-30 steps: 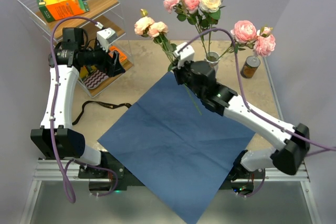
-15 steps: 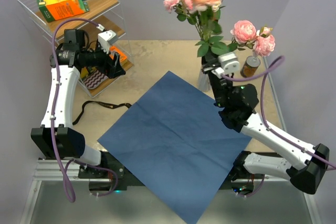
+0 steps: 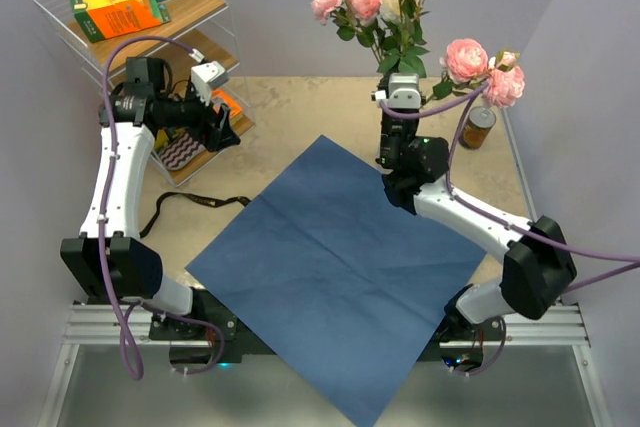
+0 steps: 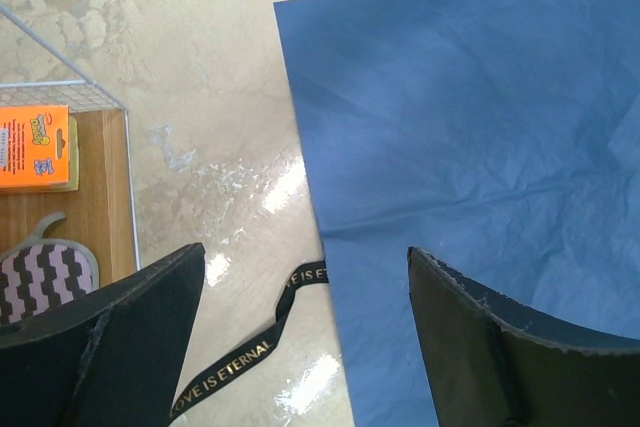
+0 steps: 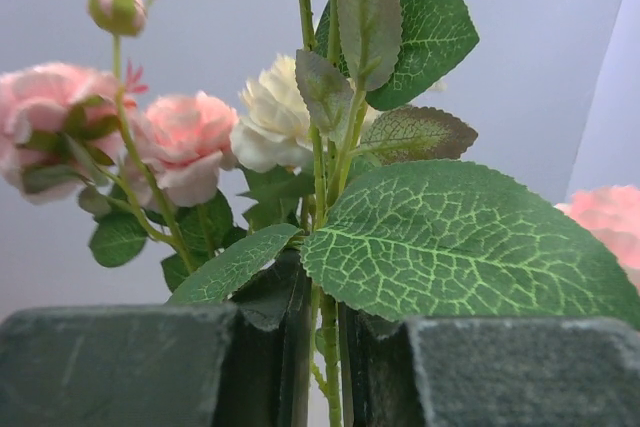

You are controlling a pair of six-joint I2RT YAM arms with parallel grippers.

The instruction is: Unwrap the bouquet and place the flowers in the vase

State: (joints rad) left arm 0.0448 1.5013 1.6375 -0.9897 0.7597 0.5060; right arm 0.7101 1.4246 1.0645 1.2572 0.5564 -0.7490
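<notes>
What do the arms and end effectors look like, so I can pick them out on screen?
Both arms have white links and black joints: the left arm and right arm. A purple cable loops along each. A white camera block sits at each wrist. The left end effector has two broad black fingers; the right end effector has dark grey, squared-off ones.

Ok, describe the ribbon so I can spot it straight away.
Find the big blue paper sheet spread over the table. Just off its left corner, toward the wire shelf, a thin black ribbon lies loose on the beige surface. It is the only dark strip there, with gold lettering along it.
</notes>
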